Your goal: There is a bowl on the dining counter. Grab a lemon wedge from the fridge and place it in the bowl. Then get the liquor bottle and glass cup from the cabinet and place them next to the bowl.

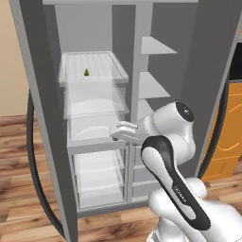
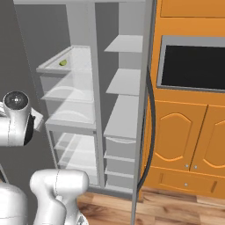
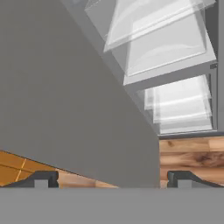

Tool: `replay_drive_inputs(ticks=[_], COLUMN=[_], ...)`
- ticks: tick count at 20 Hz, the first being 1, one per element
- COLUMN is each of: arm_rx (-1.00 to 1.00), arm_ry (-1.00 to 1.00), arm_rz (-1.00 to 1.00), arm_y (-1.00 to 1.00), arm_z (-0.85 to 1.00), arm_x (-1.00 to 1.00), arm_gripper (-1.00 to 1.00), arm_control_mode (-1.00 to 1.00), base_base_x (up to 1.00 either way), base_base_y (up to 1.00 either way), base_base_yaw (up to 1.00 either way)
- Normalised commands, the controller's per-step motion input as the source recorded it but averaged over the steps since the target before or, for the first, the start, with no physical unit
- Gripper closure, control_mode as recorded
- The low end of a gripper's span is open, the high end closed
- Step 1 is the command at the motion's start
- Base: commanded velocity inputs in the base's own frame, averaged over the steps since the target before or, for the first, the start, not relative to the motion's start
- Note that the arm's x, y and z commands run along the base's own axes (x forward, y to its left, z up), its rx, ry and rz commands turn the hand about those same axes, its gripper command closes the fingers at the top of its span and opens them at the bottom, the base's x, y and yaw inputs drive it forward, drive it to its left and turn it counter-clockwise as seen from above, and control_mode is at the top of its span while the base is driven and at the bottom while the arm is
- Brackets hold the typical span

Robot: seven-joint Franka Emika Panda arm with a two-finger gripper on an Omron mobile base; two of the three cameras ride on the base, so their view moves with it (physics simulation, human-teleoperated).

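Fridge (image 1: 47,118) open | gripper (image 3: 113,178) spread wide, nothing held | lemon wedge (image 1: 86,72) on top shelf (image 1: 101,64), above and further in than the hand | reach must climb

floor: wood planks (image 1: 28,198) | cabinets: orange (image 2: 184,132) | wall: beige (image 1: 12,71)

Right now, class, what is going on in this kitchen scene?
A white robot arm faces an open grey fridge with its doors swung wide. A small green lemon wedge lies on the top clear shelf on the left side. The gripper is open and holds nothing, and in the hand view it points at the grey door panel. The wedge has not been picked up yet.
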Motion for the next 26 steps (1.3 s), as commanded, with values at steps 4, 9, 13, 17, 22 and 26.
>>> replay_drive_inputs(ticks=[4,9,13,17,22,26], arm_rx=[-0.18,-0.2,-0.1,0.0,0.0,-0.01], arm_ry=[-0.1,-0.1,-0.06,-0.03,0.0,0.0], arm_rz=[-0.04,-0.04,-0.06,-0.03,-0.01,-0.02], arm_y=[-1.0,-0.98,-0.65,-0.06,0.02,0.09], arm_z=[-0.02,-0.11,-0.08,0.0,0.0,0.0], arm_x=[-0.75,-0.6,-0.46,-0.05,0.03,0.06], arm_gripper=[-1.0,-1.0,-1.0,-1.0,-1.0,-1.0], arm_control_mode=[-1.0,-1.0,-1.0,-1.0,-1.0,1.0], base_base_x=[0.0,0.0,0.0,0.0,0.0,0.27], base_base_y=[0.0,0.0,0.0,0.0,0.0,0.4], base_base_yaw=[0.0,0.0,0.0,0.0,0.0,-0.07])
